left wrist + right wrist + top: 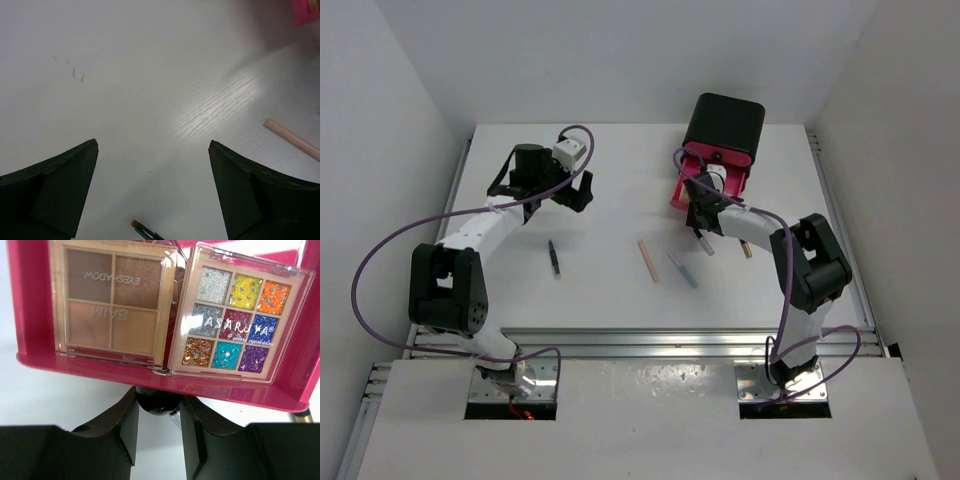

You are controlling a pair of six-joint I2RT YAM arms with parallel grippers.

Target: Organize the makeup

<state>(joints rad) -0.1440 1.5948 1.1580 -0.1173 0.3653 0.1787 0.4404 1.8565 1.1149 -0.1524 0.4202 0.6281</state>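
Observation:
The pink drawer (682,190) of the black box (725,125) is pulled open. In it lie a nude eyeshadow palette (112,302) and a glitter palette (235,320) side by side. My right gripper (158,407) is shut on the drawer's black knob (159,399); it also shows in the top view (703,212). My left gripper (153,145) is open and empty above bare table at the back left (578,190). A black pencil (554,258) lies below it, with its tip in the left wrist view (145,230). A pink stick (649,261) and a blue stick (683,269) lie mid-table.
A small gold-tipped item (745,248) lies right of my right wrist. Another small stick (706,244) lies under the right arm. The pink stick's end (292,139) and the drawer's corner (306,10) show at the right of the left wrist view.

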